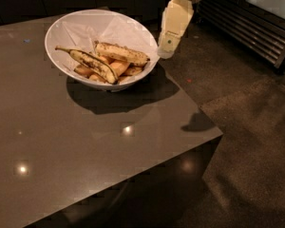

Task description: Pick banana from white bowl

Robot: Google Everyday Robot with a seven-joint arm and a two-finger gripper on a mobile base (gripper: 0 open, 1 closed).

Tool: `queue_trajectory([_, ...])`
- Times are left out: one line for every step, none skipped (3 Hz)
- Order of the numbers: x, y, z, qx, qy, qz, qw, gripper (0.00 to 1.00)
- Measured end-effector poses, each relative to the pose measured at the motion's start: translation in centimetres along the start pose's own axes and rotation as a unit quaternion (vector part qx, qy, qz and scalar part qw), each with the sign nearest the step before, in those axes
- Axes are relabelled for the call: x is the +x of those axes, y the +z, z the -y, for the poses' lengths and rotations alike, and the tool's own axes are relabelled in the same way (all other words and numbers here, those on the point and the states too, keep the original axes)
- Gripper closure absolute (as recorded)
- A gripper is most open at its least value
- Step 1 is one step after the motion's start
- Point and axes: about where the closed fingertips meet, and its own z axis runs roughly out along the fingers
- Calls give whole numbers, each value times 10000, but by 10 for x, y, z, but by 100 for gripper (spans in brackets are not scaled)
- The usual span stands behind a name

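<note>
The table (85,151) is cut off at the frame edge left of the bowl (53,49). In the bowl, the banana (121,53) lies at the right, half hiding orange pieces (118,68). My gripper (166,50) hangs just right of the bowl's rim, clear of the banana. I cannot tell whether it is spread or pressed together.

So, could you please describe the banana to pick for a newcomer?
On the dark table sits a white bowl, with the pincer hanging just beyond its right rim. The banana lies across the bowl's back right; it is plump and nearly straight, unlike the slim, curved, long-stemmed banana in front.
</note>
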Motion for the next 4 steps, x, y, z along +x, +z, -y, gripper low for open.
queue_trajectory([-21,16,4,-254,-18,190,9995,0])
queue_trajectory([-41,29,9,-442,-107,303,9985,0])
queue_trajectory([-61,46,15,-596,-232,331,9974,0])
queue_trajectory([-73,66,15,-780,-318,305,9960,0])
